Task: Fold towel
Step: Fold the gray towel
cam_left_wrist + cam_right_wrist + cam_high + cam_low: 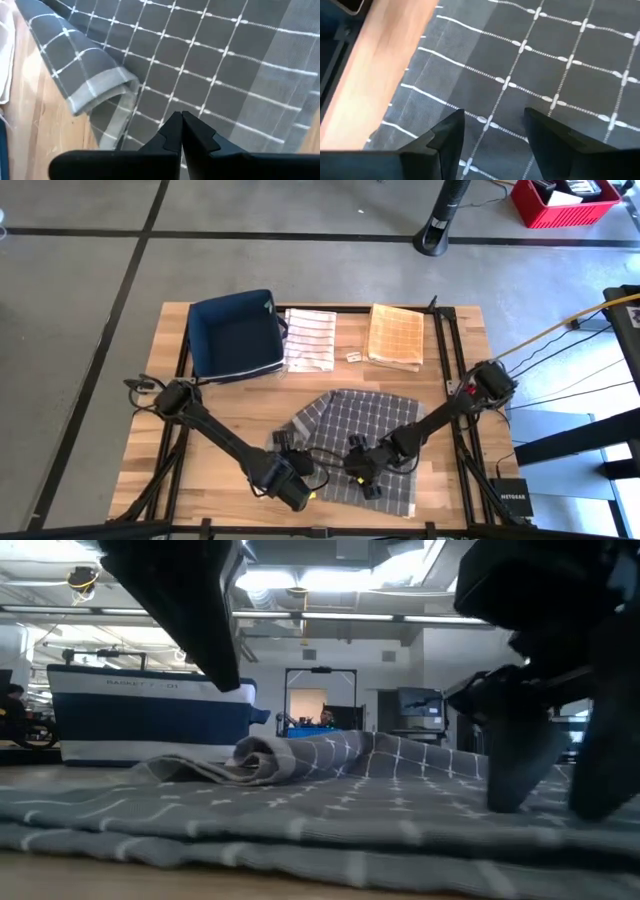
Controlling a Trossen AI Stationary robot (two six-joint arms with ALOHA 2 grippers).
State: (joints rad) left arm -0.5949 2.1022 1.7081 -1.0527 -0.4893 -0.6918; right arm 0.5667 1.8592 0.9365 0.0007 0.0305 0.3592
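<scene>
The grey checked towel lies spread on the wooden table. Its left corner is folded over on itself, and in the low view that fold shows as a low roll. My left gripper is shut with nothing between its fingers. It slants down over the towel's near left part, beside the folded corner. My right gripper is open, a finger's width of cloth showing between its fingers. It is low over the towel's near part, close to a towel edge and bare wood. My left gripper's shut fingertips point down at the flat cloth, clear of it. My right gripper's open fingers reach down to the towel's surface from above. Whether they rest on it or hover just over it I cannot tell.
At the far side stand a navy basket, a white striped towel and a folded orange towel, with a small tag between the two towels. Black frame rails run along the table's sides.
</scene>
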